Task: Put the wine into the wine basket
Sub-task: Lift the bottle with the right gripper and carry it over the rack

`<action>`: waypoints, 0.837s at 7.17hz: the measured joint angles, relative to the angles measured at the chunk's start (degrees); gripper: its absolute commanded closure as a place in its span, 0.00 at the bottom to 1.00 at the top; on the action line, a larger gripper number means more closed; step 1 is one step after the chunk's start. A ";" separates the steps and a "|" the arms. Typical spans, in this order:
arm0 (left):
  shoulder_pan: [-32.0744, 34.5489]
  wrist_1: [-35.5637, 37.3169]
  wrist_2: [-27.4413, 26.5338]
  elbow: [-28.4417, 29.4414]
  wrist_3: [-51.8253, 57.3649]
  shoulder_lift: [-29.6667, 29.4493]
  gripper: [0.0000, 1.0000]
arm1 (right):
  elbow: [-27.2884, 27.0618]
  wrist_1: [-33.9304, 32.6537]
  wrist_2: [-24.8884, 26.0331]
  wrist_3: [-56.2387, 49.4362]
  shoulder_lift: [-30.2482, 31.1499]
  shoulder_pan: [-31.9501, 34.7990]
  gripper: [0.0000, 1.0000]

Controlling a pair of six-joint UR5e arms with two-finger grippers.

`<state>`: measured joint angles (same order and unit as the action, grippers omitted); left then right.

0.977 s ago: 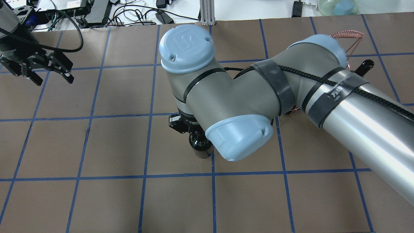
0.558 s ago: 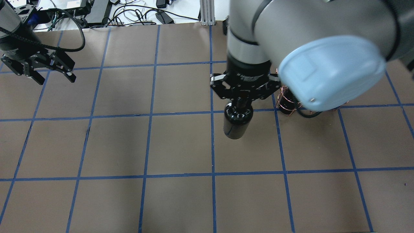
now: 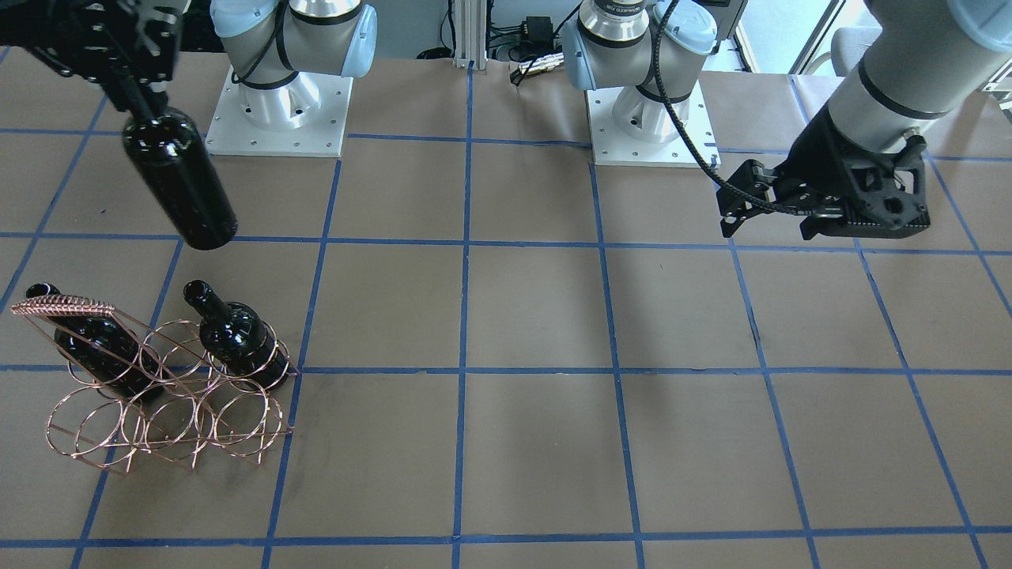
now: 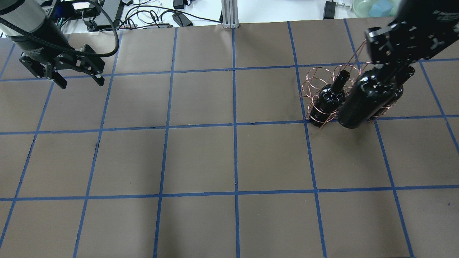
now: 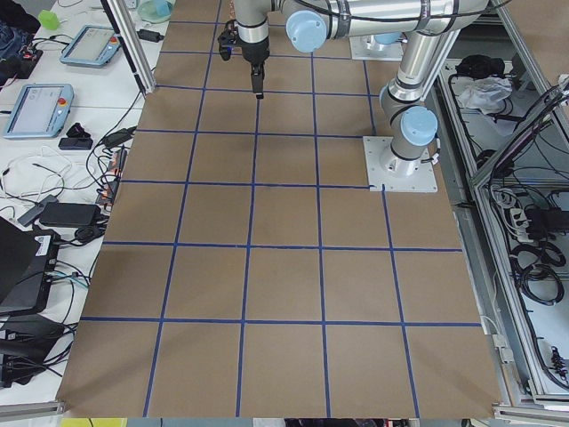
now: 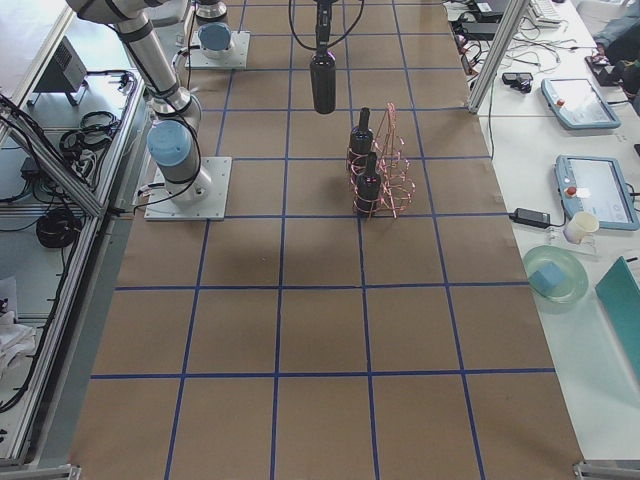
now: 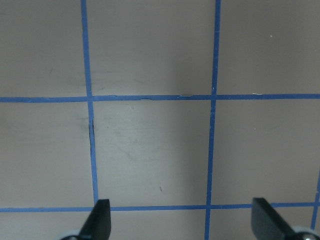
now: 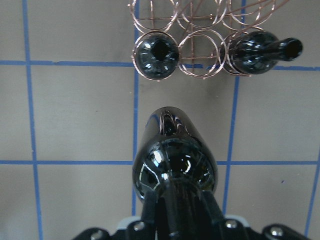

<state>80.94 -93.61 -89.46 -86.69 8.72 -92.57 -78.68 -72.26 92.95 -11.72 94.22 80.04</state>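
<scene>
My right gripper (image 4: 392, 68) is shut on the neck of the wine bottle (image 4: 365, 98), a glossy near-black bottle that hangs upright in the air. It hangs just before the copper wire wine basket (image 4: 324, 77), at the table's right. The right wrist view shows the held bottle (image 8: 174, 165) below the basket (image 8: 200, 30), with an empty ring between two racked bottles (image 8: 157, 52) (image 8: 255, 47). In the front-facing view the held bottle (image 3: 180, 182) is above and behind the basket (image 3: 166, 395). My left gripper (image 4: 81, 82) is open and empty over the far left; it also shows in the left wrist view (image 7: 182, 220).
Cables and devices (image 4: 143, 14) lie past the table's far edge. A green bowl with a blue block (image 4: 374, 7) sits at the back right. The two arm bases (image 3: 277, 111) (image 3: 648, 118) stand on the robot's side. Brown table with blue grid lines (image 4: 235, 161).
My right arm has swung the bottle from the table's middle to the right, up to the basket, uncovering it. My left gripper has shifted slightly to the right.
</scene>
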 measured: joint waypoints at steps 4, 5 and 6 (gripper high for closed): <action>5.55 -0.21 -0.13 -0.16 -3.64 2.36 0.00 | 2.09 -2.99 -3.03 -6.48 -3.58 -8.22 1.00; 5.36 -0.21 -0.25 -0.40 -3.17 2.19 0.00 | 2.33 -4.45 -3.84 -5.38 -5.09 -7.88 1.00; 5.24 -0.23 -0.50 -0.80 -2.95 2.32 0.00 | 2.37 -6.13 -4.21 -3.99 -6.51 -6.75 1.00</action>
<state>86.17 -93.85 -89.97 -87.49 5.77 -90.25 -76.31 -78.40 88.73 -15.71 87.70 73.29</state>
